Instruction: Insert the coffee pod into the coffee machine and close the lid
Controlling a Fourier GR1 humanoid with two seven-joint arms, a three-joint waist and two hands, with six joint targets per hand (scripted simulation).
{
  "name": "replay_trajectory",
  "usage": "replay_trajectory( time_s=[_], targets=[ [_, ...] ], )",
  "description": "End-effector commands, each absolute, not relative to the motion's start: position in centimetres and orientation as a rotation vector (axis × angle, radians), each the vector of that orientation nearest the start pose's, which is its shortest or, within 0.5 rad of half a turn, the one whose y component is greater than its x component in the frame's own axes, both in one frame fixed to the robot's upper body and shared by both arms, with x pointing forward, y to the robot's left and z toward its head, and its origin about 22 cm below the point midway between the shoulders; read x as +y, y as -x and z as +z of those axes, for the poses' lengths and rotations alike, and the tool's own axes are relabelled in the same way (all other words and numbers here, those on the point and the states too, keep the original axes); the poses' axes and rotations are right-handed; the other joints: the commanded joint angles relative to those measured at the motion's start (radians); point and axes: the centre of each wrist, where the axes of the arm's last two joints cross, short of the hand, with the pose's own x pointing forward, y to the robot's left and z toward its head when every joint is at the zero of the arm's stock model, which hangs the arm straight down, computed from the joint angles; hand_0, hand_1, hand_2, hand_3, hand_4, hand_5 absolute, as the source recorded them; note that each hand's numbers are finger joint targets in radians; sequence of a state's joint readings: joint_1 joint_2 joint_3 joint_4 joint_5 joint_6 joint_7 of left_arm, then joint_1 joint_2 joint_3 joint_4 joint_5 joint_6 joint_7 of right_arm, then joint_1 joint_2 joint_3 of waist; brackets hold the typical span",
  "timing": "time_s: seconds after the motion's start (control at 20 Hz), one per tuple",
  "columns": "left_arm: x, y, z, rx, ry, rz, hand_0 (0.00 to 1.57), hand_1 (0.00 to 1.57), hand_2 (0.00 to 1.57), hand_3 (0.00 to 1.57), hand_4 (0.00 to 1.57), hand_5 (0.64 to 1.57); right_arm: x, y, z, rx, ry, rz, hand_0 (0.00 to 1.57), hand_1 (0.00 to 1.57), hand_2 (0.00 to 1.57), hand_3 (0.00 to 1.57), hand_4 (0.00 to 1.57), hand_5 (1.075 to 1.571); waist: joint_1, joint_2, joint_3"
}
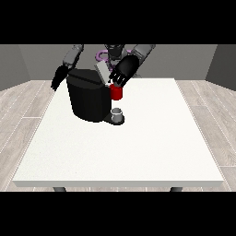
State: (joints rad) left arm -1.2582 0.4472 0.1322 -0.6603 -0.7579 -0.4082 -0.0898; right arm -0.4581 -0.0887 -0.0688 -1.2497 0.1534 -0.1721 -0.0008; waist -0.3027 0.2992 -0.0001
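Nearest the camera, a grey thing (117,112) is sitting under the coffee machine (87,94); just above, the view-right robot hand (122,71) is at the lid, its fingers' state unclear.

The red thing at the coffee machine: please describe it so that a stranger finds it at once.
On the white table stands a black coffee machine. The red thing at the machine sits at its side facing the view's right, under the hand at the view's right. It is the only red item.

white table (138,152) on grey wood-plank floor (23,110), grey walls (27,60) behind.
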Motion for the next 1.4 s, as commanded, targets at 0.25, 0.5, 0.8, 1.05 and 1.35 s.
replay_trajectory(
  time_s=[0.25,0.5,0.8,1.05,1.35],
  targets=[
    [24.2,-46.1,27.6,-1.582,-0.781,-1.129,1.21,1.21,1.23,1.13,0.00,1.571,-20.9,-35.1,6.3,-1.723,0.239,0.124,0.00,0.00,0.00,0.00,0.00,1.571,-0.015,0.011,0.0004],
    [24.9,-46.1,27.5,-1.590,-0.856,-1.177,1.16,1.16,1.19,1.07,0.00,1.571,-20.5,-35.1,6.7,-1.732,0.248,0.142,0.00,0.00,0.00,0.00,0.00,1.571,-0.032,0.063,0.0002],
    [25.2,-46.1,28.6,-1.643,-0.796,-1.161,1.12,1.12,1.14,0.98,0.00,1.571,-20.2,-34.9,5.8,-1.746,0.270,0.092,0.00,0.00,0.00,0.00,0.04,1.571,-0.004,0.067,0.0004],
    [23.7,-46.0,29.8,-1.713,-0.778,-1.167,1.21,1.21,1.18,0.96,0.00,1.571,-20.7,-35.2,5.2,-1.720,0.283,0.091,0.00,0.00,0.00,0.00,0.14,1.571,0.014,0.055,0.0006],
    [27.1,-45.9,28.8,-1.732,-0.883,-1.134,1.22,1.22,1.20,0.98,0.00,1.571,-20.2,-34.7,7.0,-1.750,0.284,0.175,0.00,0.00,0.00,0.00,0.22,1.571,-0.043,0.090,-0.0002]
  ],
)
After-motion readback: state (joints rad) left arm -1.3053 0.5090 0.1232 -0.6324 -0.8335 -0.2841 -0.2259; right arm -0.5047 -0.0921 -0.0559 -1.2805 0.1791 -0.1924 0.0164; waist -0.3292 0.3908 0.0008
